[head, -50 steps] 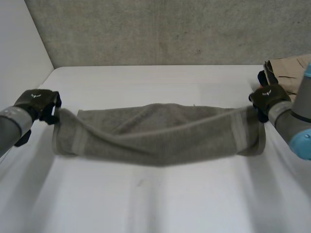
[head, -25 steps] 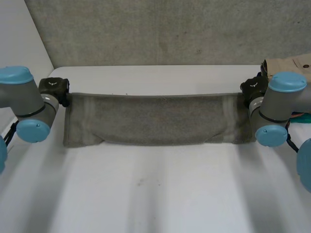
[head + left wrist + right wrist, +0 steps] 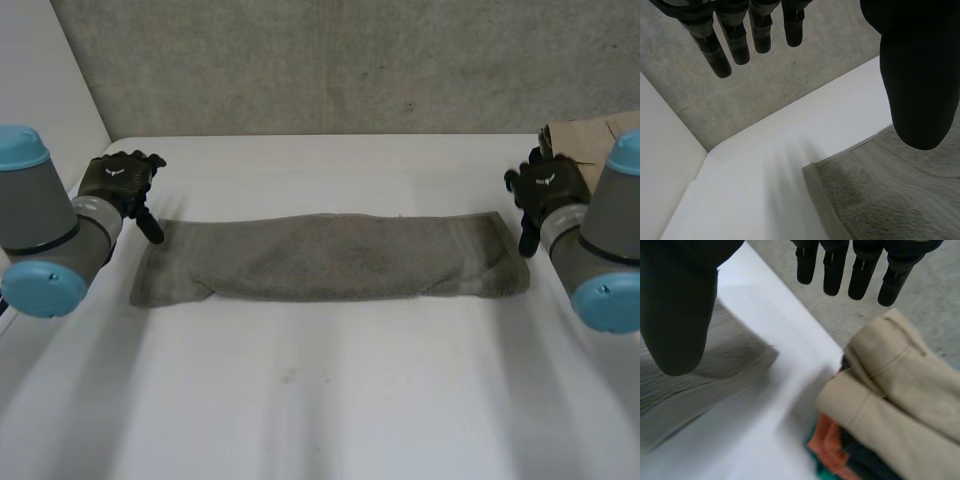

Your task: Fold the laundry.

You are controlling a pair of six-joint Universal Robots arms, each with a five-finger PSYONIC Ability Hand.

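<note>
Head view: towel (image 3: 330, 258) lies folded lengthwise on the counter (image 3: 320, 400). Your left robot hand (image 3: 120, 180) and right robot hand (image 3: 545, 190) hover beside its ends, fingers straight and empty, likely positioned to regrip.

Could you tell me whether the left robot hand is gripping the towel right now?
No, the left robot hand has straight fingers holding nothing; the towel lies on the table.

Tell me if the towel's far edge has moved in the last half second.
Yes. The towel's far edge has dropped back toward the robot, farther from the table's back edge. The left hand and right hand are open.
</note>
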